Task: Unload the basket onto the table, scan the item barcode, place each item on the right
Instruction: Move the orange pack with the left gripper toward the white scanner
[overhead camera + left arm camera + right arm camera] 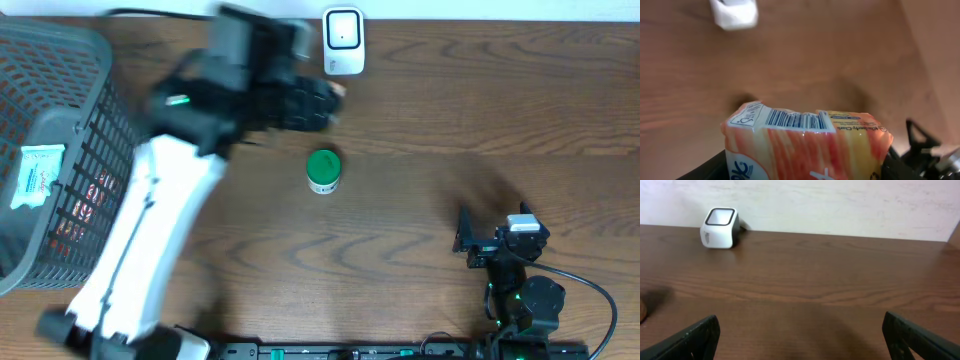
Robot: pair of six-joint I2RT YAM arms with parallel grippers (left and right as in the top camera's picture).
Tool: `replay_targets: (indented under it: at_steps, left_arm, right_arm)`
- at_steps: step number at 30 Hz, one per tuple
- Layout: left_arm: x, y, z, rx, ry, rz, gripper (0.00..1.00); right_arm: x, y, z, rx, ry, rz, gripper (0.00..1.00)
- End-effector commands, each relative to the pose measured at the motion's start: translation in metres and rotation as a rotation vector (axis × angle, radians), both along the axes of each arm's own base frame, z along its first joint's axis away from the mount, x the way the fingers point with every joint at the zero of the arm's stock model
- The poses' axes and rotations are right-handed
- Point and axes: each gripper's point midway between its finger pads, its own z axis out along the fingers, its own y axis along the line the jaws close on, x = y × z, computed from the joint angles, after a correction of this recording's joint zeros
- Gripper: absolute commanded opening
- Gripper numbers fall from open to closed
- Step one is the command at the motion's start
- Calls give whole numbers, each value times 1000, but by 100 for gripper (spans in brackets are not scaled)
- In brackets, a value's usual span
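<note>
Barcode (792,120) on the packet (805,150) clamped in our left fingers (310,103) faces the left wrist camera, not the scanner (343,40) at upper centre, we judge, right fingers (925,337) wide apart.

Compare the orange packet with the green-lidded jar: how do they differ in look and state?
The orange packet is a pack with flat sides; the green-lidded jar is round. The packet is held above the table in the jaws of the left gripper; the jar stands free on the table. The packet shows a barcode in the left wrist view; none can be made out on the jar. Both are near the white scanner.
</note>
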Motion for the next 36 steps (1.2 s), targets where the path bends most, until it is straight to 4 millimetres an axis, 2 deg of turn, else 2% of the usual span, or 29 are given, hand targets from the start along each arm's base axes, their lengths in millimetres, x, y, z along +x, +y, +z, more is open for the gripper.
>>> replay_targets:
  at_steps: [1,7,11,15,19,22,24,30,36]
  left_arm:
    - [-3,-34,-42,106,42,-69,68]
    - [-13,-94,-133,238,165,-188,68]
    - [-21,-122,-185,287,222,-247,68]
    - [-35,-138,-233,352,269,-323,68]
    - [-47,-140,-268,431,263,-479,68]
    - [-57,-133,-279,498,213,-684,70]
    - [-61,-124,-280,547,180,-796,80]
    - [-36,-88,-279,777,115,-746,93]
    - [-41,-93,-272,743,113,-756,94]
  right_arm:
    - [0,1,-1,13,5,4,99]
    - [0,1,-1,13,5,4,99]
    - [0,1,-1,13,5,4,99]
    - [0,1,-1,13,5,4,99]
    - [0,1,-1,13,5,4,99]
    - [0,1,-1,13,5,4,99]
    - [0,1,-1,13,5,4,99]
    - [0,1,-1,13,5,4,99]
    - [0,1,-1,13,5,4,99]
